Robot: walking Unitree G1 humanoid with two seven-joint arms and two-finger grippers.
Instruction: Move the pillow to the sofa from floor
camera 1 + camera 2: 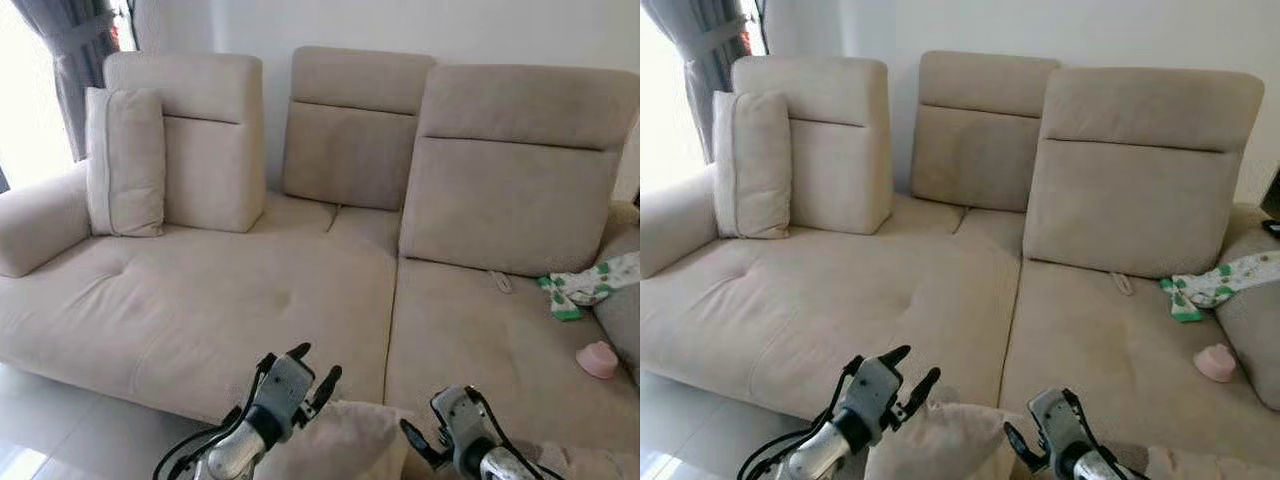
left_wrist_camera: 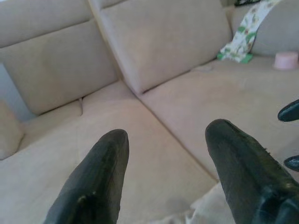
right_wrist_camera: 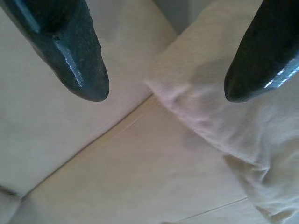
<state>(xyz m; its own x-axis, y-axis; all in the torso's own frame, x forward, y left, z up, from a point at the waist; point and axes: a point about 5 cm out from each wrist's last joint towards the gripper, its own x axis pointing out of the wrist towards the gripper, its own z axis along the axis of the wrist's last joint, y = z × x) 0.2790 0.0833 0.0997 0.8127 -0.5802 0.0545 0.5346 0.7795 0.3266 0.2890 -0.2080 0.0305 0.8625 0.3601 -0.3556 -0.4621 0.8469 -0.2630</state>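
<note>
A beige pillow (image 1: 345, 440) sits low in the eye views, between my two arms, at the front edge of the beige sofa (image 1: 200, 300). My left gripper (image 1: 316, 362) is open just left of the pillow, its fingers (image 2: 100, 177) pointing over the seat. My right gripper (image 3: 166, 88) is open on the pillow's right side, and a pillow corner (image 3: 233, 121) lies under its fingers. I cannot tell whether the pillow rests on the seat edge or is pressed between the arms.
Another beige pillow (image 1: 125, 160) stands upright against the left armrest. A green-and-white cloth (image 1: 585, 285) and a small pink object (image 1: 597, 359) lie at the sofa's right end. Light tiled floor (image 1: 60, 430) shows at lower left, and a grey curtain (image 1: 75, 50) hangs at the back left.
</note>
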